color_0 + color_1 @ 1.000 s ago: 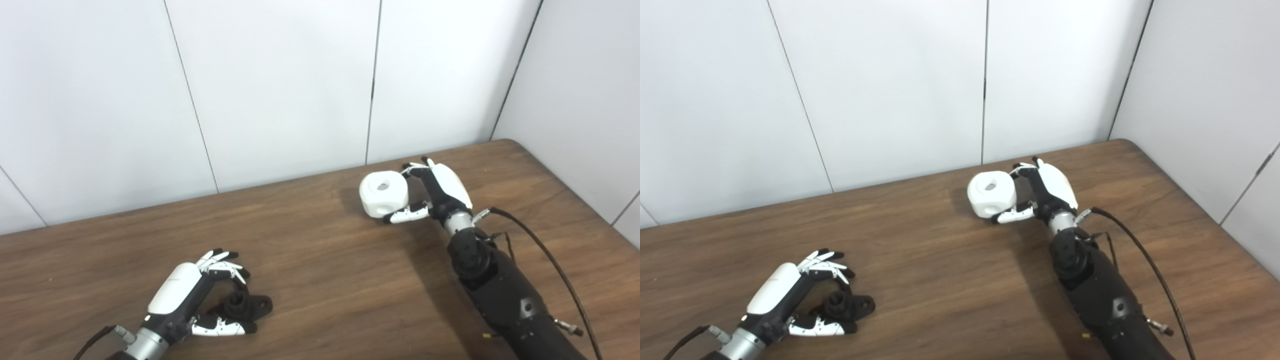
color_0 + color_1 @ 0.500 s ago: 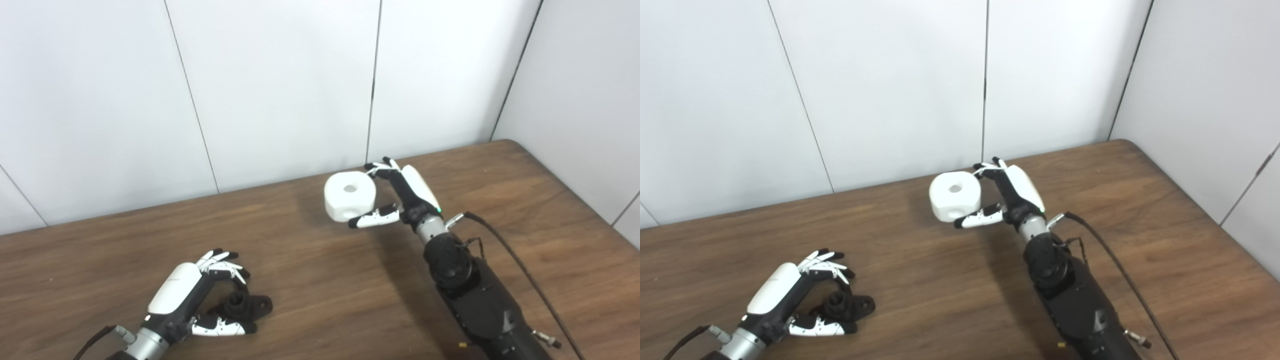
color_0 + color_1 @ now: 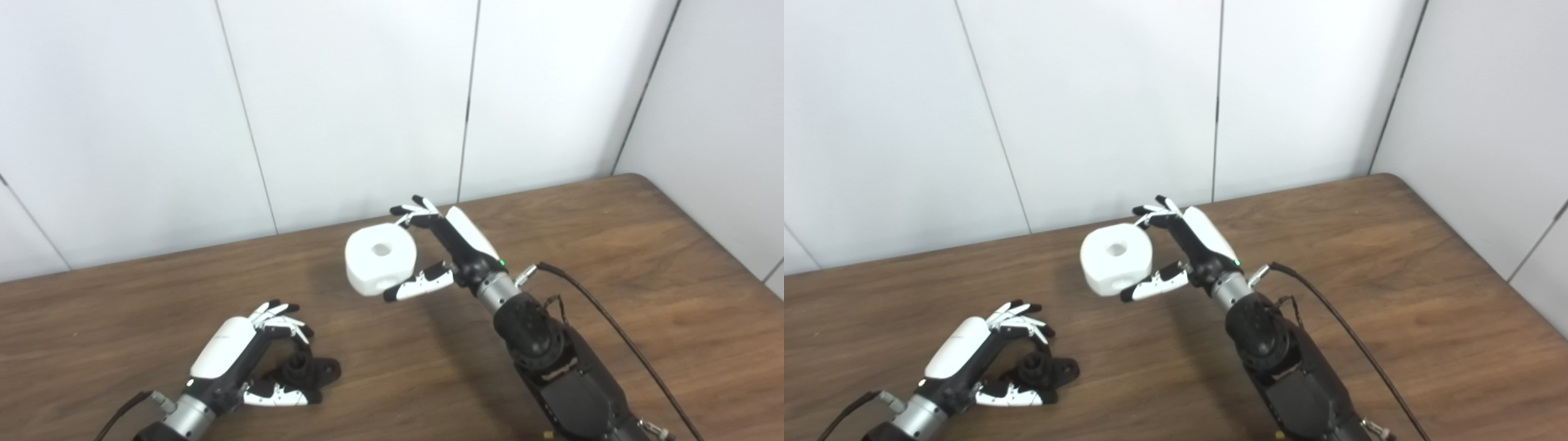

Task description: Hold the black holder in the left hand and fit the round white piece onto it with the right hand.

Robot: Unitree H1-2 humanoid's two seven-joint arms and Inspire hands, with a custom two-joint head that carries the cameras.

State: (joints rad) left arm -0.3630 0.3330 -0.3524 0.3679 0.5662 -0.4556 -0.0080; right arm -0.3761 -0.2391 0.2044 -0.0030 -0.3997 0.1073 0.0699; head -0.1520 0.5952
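piece (image 3: 380, 258) is white, round and thick, with a hole in its top face and a dent low on its side; right hand (image 3: 450, 250) grasps it above the table (image 3: 612, 245), fingers behind, thumb under. holder (image 3: 306, 371) is black, lies on the table, left hand (image 3: 245, 358) curled around it, grip unclear
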